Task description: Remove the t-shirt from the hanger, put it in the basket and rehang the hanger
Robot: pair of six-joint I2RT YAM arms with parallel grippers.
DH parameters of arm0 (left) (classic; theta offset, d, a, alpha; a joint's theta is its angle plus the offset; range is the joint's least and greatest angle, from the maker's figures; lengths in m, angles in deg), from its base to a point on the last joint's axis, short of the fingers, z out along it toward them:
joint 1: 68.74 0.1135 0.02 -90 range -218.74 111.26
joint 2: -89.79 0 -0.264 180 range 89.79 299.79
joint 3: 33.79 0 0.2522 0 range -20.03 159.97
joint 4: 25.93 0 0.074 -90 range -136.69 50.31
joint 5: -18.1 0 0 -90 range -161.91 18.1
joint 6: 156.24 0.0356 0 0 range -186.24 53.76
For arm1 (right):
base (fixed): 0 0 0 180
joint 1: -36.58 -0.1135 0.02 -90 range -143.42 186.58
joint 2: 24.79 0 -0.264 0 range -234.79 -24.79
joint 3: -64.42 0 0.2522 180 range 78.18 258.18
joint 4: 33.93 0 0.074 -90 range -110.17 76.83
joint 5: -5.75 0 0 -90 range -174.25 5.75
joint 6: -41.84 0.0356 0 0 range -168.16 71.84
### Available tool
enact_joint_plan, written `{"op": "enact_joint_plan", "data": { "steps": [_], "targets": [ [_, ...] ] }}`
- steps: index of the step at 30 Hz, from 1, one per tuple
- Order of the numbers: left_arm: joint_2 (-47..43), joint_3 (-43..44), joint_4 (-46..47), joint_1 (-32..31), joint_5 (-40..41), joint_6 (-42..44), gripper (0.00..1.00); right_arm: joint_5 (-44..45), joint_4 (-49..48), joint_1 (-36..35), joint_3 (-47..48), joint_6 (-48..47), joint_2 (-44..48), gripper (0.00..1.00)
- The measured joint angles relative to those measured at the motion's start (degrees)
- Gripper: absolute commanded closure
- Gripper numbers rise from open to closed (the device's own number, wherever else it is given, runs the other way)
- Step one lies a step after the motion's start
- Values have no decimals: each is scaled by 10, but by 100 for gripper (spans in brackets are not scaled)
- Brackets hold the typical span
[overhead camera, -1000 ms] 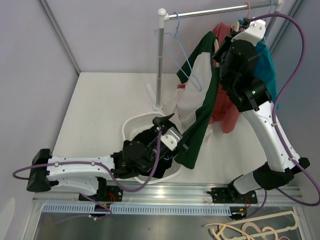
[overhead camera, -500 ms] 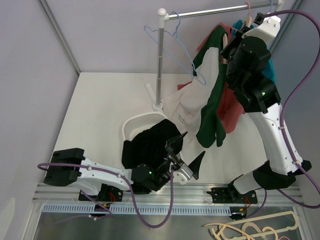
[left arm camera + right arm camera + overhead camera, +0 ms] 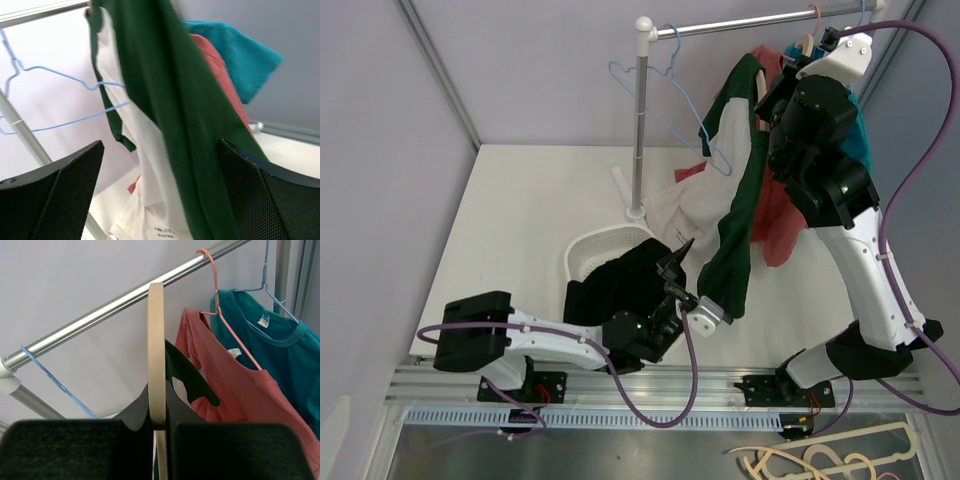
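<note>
t-shirt (image 3: 738, 215): green with white panel, hanging long and limp from the hanger (image 3: 156, 365) | hanger: beige, hook upright by the rail (image 3: 115, 302)

green t-shirt (image 3: 165, 100) blocking left claw's (image 3: 161, 145) front, blue hanger (image 3: 55, 74) beside it

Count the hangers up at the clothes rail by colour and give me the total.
Blue wire hangers: 2, an empty one and one carrying the teal t-shirt
Pink wire hanger: 1, carrying the coral t-shirt
Beige hanger: 1, clamped in the right gripper
Total: 4
</note>
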Motion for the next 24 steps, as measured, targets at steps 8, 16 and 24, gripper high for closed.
{"op": "enact_joint_plan", "data": {
  "steps": [8,16,24],
  "targets": [
    [-4,28,-12,28,-9,-42,4,-5,0,-14,-7,6,15,100],
    [-12,49,-97,51,-52,-112,36,-7,-1,-23,-9,10,20,100],
    [1,115,-160,66,-81,-152,95,-10,-1,-27,-19,10,23,100]
  ]
}}
